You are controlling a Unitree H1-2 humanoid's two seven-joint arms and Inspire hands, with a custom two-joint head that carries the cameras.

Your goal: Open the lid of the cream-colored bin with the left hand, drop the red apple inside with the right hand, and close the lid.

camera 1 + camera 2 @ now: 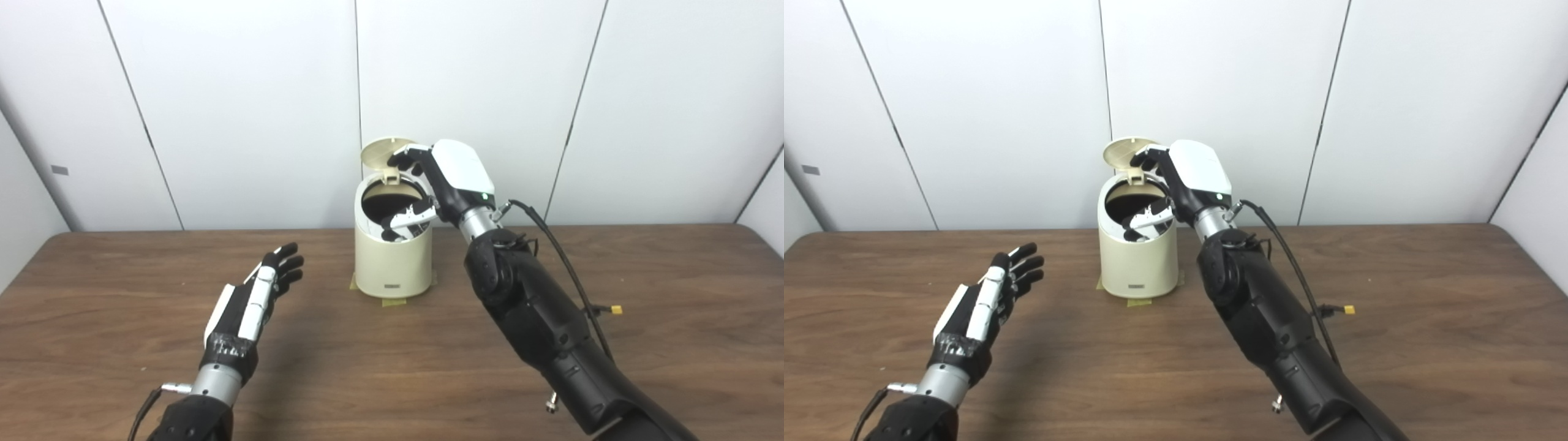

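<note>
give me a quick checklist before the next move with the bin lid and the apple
1. Lid open: ok, it stands upright behind the opening.
2. Right hand over the bin mouth: ok, fingers apart above it.
3. Apple released: cannot tell, no apple visible in the hand or on the table; the bin's inside is dark.
4. Left hand free to close the lid: ok, open, holding nothing, left of the bin.
5. Bin steady: ok, upright on its tape marks.
</note>
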